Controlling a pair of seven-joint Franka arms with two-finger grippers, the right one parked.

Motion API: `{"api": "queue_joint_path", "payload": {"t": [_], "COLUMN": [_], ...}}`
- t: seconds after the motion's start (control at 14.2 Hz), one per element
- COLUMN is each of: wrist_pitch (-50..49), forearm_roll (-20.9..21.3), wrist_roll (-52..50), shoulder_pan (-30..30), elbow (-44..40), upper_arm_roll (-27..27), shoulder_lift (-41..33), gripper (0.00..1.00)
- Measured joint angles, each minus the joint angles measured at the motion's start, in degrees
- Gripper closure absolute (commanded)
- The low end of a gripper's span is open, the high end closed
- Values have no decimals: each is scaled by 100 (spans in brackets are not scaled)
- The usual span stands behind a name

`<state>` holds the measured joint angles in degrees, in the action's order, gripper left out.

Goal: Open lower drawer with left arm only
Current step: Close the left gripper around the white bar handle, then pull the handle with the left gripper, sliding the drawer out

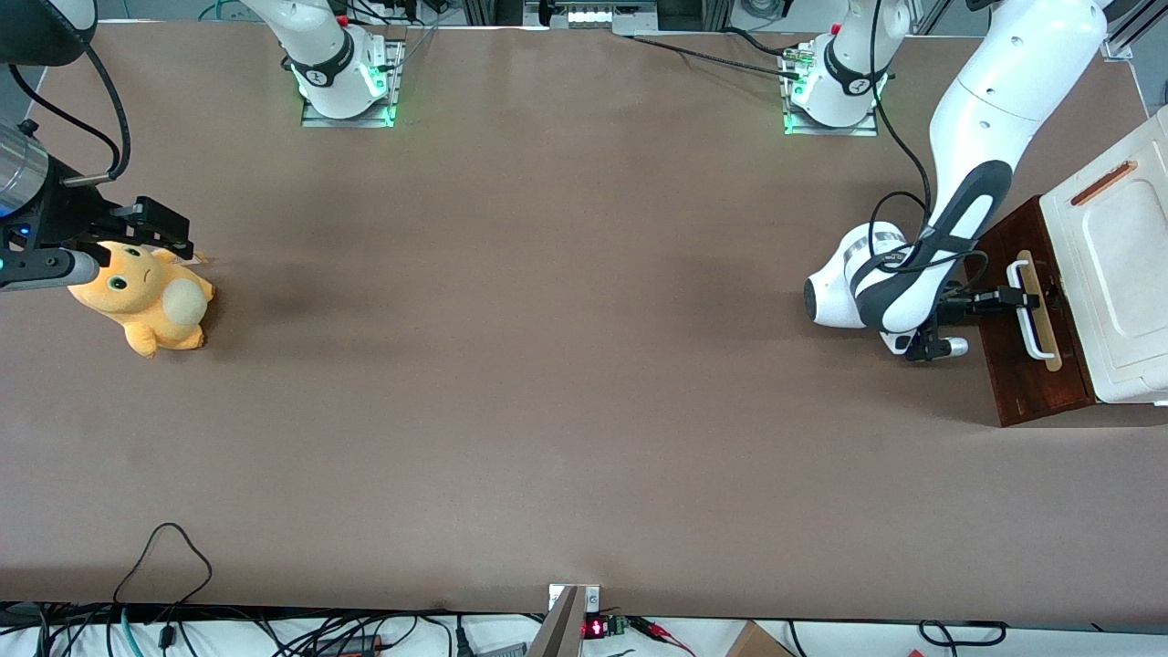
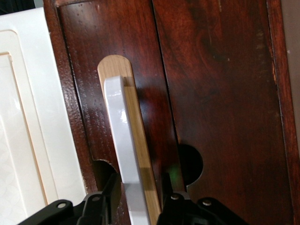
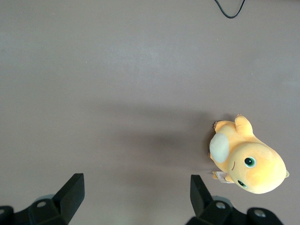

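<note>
At the dark reddish-brown wooden drawer front (image 1: pixel 1027 370): one black two-finger gripper (image 1: pixel 1020 297), one white bar handle (image 1: pixel 1029 321); one orange plush toy (image 1: pixel 146 306) toward the parked arm's end.

Left arm (image 1: pixel 981 119): glossy white shell, black joint bands, looping black cables. Gripper (image 1: pixel 1020 297) at drawer handle: small, black, screws on finger mounts.

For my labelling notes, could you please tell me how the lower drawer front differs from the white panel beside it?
The lower drawer front is dark reddish-brown wood; the white panel is pale and smooth. The drawer carries a white bar handle on a pale strip, with the left gripper at it, jaws either side; the panel bears only a small copper-coloured strip. Both belong to one cabinet.
</note>
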<state>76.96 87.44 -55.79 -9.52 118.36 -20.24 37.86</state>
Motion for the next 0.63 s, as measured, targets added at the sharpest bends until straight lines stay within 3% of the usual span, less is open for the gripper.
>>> {"api": "queue_joint_path", "payload": {"t": [0.35,0.63], "wrist_pitch": [0,-5], "forearm_roll": [51,59], "wrist_roll": [0,0], "shoulder_pan": [-74,-103], "elbow": [-14,-25], "upper_arm_roll": [0,-2], "shoulder_lift": [32,31], "gripper": [62,83]}}
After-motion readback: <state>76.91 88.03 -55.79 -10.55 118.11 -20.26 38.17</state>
